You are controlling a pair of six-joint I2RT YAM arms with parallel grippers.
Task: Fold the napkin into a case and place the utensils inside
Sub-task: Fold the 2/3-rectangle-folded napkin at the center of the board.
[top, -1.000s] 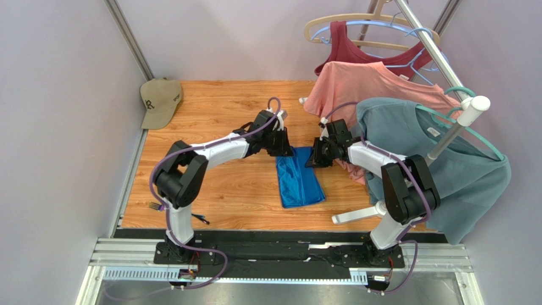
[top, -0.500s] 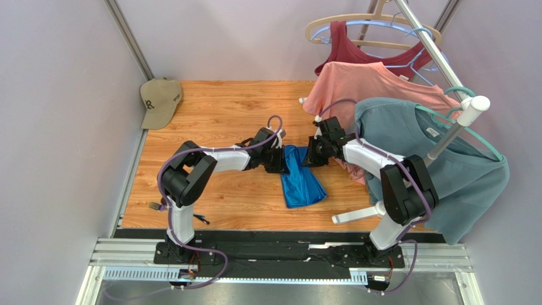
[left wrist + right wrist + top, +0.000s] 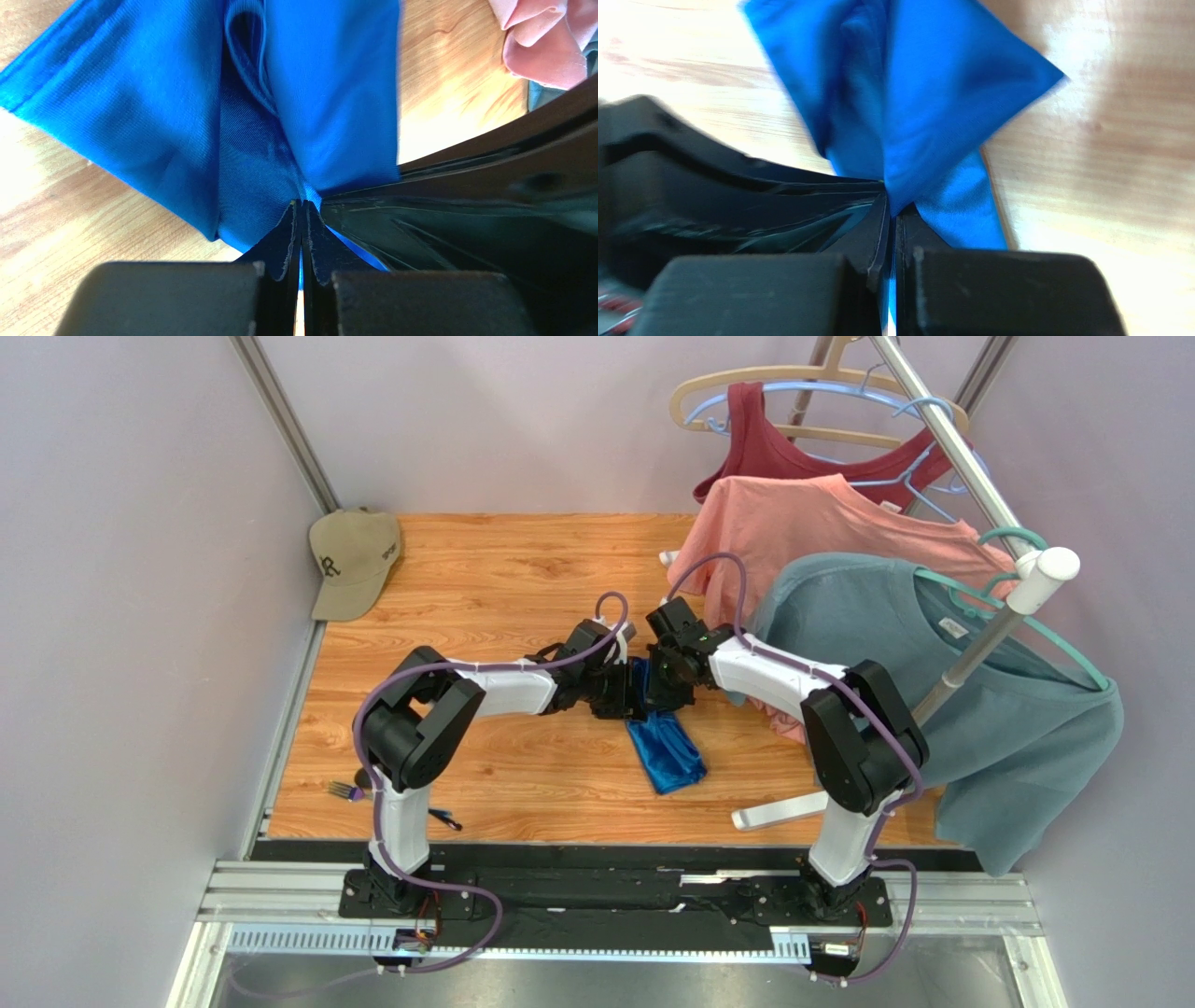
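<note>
Tip for this fold: move both grips together and lay the napkin (image 3: 669,753) down slowly, so the gathered top edge lands square over the lower part instead of bunching. Right now it's scrunched into a narrow, twisted shape in the middle of the surface (image 3: 491,574). The lower end looks to rest on the wood and the top end is lifted between the two wrists. I'd get it flat before letting go of either corner, otherwise the case comes out lopsided and there's no clean pocket for the utensils (image 3: 341,790). Those look to be lying way off at the near-left edge, by the base of the left arm (image 3: 400,742) (tiny, hard to be sure).

Left jaws are fully closed, pinching a gathered bit of the blue cloth right at the tips. Right jaws, same deal, clamped tight on a fold of the napkin. The two pairs sit just beside each other. Also watch the pink shirt (image 3: 786,518) hanging close behind the right arm (image 3: 765,672).
</note>
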